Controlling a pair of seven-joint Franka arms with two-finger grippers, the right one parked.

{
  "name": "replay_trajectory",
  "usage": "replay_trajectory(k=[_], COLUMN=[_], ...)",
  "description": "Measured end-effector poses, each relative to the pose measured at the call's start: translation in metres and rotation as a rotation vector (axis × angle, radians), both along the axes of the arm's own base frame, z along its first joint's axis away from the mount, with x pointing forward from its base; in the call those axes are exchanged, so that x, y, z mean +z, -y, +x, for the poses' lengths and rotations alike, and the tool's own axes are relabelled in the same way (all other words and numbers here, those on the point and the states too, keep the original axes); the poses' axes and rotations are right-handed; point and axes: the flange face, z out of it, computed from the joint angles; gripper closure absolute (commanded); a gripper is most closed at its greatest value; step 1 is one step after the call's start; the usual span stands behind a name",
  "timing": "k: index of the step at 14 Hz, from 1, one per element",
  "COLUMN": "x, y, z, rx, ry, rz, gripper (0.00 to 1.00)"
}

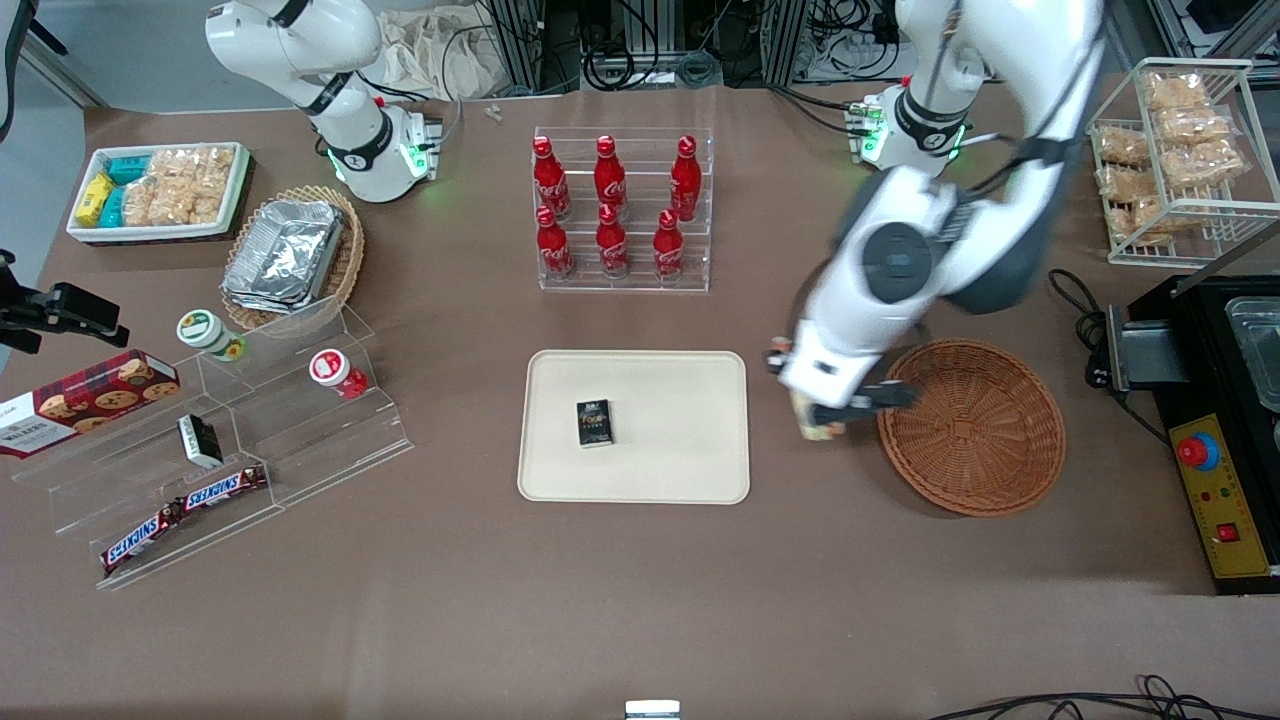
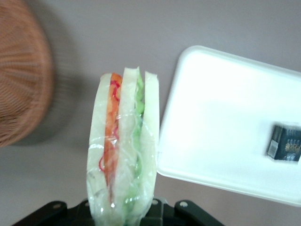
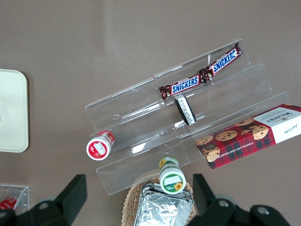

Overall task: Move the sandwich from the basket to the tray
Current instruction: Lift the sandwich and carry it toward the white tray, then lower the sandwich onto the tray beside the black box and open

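My left gripper (image 1: 826,416) is shut on the sandwich (image 1: 815,429), a clear-wrapped wedge of white bread. It hangs over the bare table between the tray (image 1: 700,470) and the basket (image 1: 980,430), just off the basket's rim. In the left wrist view the sandwich (image 2: 123,150) stands upright with its red, orange and green filling edge showing. It sits between the woven basket (image 2: 19,75) and a corner of the tray (image 2: 225,117). The reddish-brown basket has nothing in it. A small dark box (image 1: 594,422) lies on the cream tray.
A clear rack of red cola bottles (image 1: 622,210) stands farther from the front camera than the tray. Toward the parked arm's end are a clear tiered stand (image 1: 230,440) with snacks, a pale basket of foil containers (image 1: 290,255) and a white bin (image 1: 155,190). A black machine (image 1: 1220,420) stands beside the basket.
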Motion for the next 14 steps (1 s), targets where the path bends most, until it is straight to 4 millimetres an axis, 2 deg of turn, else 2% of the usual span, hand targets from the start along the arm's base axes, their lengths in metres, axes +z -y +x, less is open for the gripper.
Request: replay_trajectory(k=[2, 4, 5, 6, 7, 8, 10, 12, 14], x=[-0.046, -0.093, -0.112, -0.127, -0.136, -0.141, -0.144, -0.145, -0.130], y=[0.047, 0.072, 0.075, 0.074, 0.072, 0.070, 0.066, 0.063, 0.064], z=[-0.014, -0.019, -0.017, -0.014, -0.011, -0.009, -0.005, -0.003, 0.005], rx=[-0.116, -0.170, -0.181, -0.187, -0.192, -0.194, -0.197, -0.200, -0.183], ry=[0.020, 0.040, 0.049, 0.052, 0.053, 0.053, 0.053, 0.057, 0.083], rz=[-0.011, -0.042, -0.050, -0.052, -0.047, -0.041, -0.035, -0.029, -0.041], gripper=[1.00, 0.98, 0.91, 0.76, 0.66, 0.51, 0.01, 0.00, 0.00])
